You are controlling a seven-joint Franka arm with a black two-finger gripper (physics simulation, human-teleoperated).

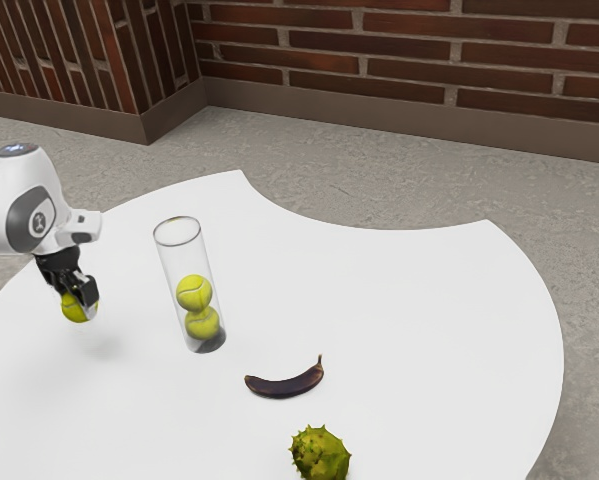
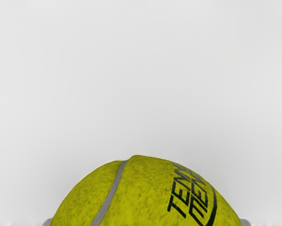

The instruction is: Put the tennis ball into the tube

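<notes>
Jaws grip the ball (image 1: 76, 308), the tube (image 1: 212, 288) between it and the banana (image 1: 285, 387).

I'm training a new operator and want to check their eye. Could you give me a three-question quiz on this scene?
1. How many balls are inside the clear tube?
a) one
b) two
c) three

2. True or false: the dark banana lies nearer to the tube than the spiky green fruit does.

3. Fill in the blank: the jaws of the gripper are shut on a ______, held above the white table.

Key: 1. b; 2. true; 3. tennis ball
</notes>
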